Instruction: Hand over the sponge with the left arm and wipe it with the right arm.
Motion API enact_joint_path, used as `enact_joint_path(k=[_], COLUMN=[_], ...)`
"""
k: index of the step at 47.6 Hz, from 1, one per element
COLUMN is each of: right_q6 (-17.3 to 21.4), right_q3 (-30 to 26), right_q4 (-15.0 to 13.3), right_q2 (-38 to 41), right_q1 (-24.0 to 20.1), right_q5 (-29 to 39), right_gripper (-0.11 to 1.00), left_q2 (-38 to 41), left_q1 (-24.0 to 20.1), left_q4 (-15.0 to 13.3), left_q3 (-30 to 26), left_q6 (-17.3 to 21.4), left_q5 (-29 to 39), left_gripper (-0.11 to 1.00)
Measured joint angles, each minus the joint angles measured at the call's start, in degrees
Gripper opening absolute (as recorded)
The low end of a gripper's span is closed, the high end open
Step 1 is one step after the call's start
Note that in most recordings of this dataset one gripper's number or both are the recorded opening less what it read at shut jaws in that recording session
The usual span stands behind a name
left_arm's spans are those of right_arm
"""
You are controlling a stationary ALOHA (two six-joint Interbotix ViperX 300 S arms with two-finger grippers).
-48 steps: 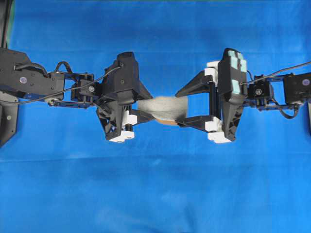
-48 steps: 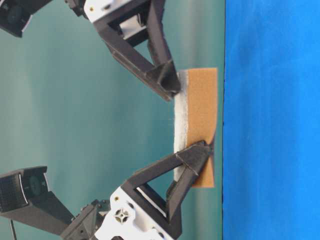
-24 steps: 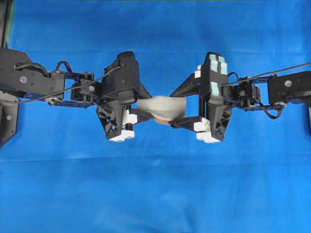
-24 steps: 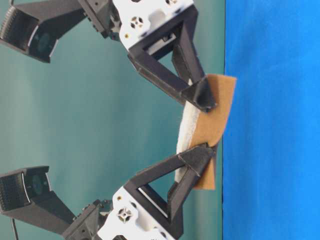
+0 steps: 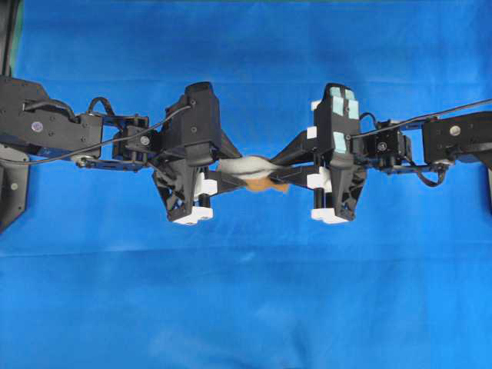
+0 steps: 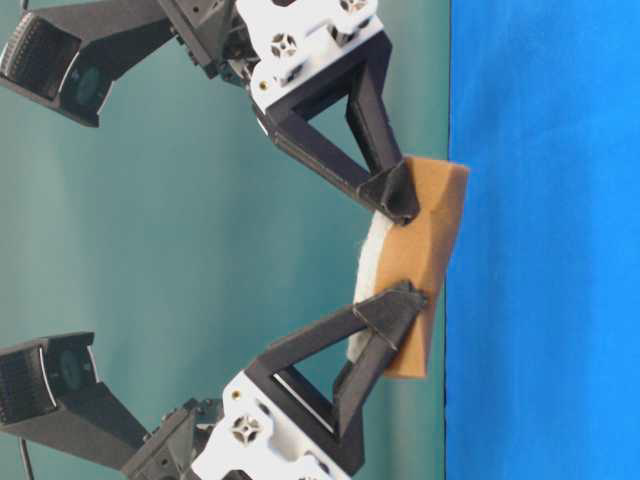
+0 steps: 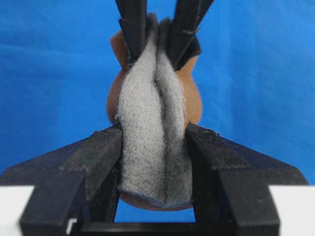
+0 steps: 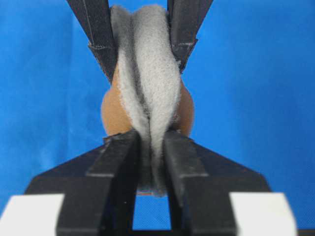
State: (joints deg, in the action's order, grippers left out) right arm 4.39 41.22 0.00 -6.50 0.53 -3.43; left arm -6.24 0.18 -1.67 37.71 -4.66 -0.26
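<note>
The sponge (image 5: 250, 167) hangs in the air over the blue table, between both grippers, squeezed and twisted. My left gripper (image 5: 234, 171) is shut on its left end. My right gripper (image 5: 279, 175), with teal patches, is shut on its right end. In the left wrist view the grey face (image 7: 147, 142) is folded between my left gripper (image 7: 153, 147), with the orange backing bulging outward. In the right wrist view the sponge (image 8: 150, 83) is pinched thin in my right gripper (image 8: 150, 147). In the table-level view the orange backing (image 6: 430, 260) faces the table.
The blue cloth (image 5: 246, 292) covers the whole table under both arms. Both arms stretch in from the left and right edges and meet in the middle. A teal wall (image 6: 150, 220) stands behind in the table-level view.
My right gripper has moved in over the sponge's right end and shut on it. The sponge has gone from flat to pinched and bent. My left gripper has kept its hold.
</note>
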Motion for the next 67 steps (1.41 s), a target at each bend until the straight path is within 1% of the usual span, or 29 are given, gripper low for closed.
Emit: enact_joint_path(k=[5,7,9,12,15,17,30,41,49,54,67], right_q6=[0.0,0.0,0.0,0.1,0.1,0.1,0.1,0.3,0.3,0.3,0.1], right_q3=[0.0,0.0,0.0,0.2,0.7,1.1,4.4,5.4,5.4,4.9,3.3], right_q4=[-0.1,-0.1,-0.2,-0.2,-0.2,-0.2,-0.1,-0.2,-0.1,-0.2,-0.2], right_q2=[-0.3,-0.7,-1.1,-1.9,-2.7,-3.3,-7.7,-9.1,-9.1,-7.6,1.7], right_q1=[0.0,0.0,0.0,0.0,0.0,-0.1,-0.1,-0.2,-0.2,-0.2,-0.1], right_q5=[1.1,1.3,1.6,2.0,2.5,2.6,3.3,3.9,3.9,3.9,3.8], right_gripper=[0.20,0.20,0.20,0.20,0.20,0.20,0.20,0.20,0.20,0.20,0.20], left_q2=[0.0,0.0,0.0,-0.1,-0.5,-1.0,-6.9,-14.8,-17.0,-17.1,-17.3], left_q1=[-0.1,-0.1,-0.1,-0.1,-0.1,-0.1,-0.2,-0.2,-0.1,-0.1,-0.2], left_q4=[0.0,0.0,0.0,0.0,0.0,-0.1,0.0,0.0,0.0,0.0,0.0], left_q3=[0.1,0.1,0.1,0.1,0.5,1.1,6.3,13.2,14.8,14.9,15.0], left_q6=[0.2,0.2,0.3,0.4,0.3,0.1,0.2,0.2,0.2,0.3,1.5], left_q5=[-0.6,-0.7,-0.9,-1.1,-1.3,-1.5,-5.5,-12.3,-14.2,-14.3,-14.3], left_gripper=[0.32,0.34,0.44,0.64,0.80,0.83,0.81,0.81,0.81,0.81,0.81])
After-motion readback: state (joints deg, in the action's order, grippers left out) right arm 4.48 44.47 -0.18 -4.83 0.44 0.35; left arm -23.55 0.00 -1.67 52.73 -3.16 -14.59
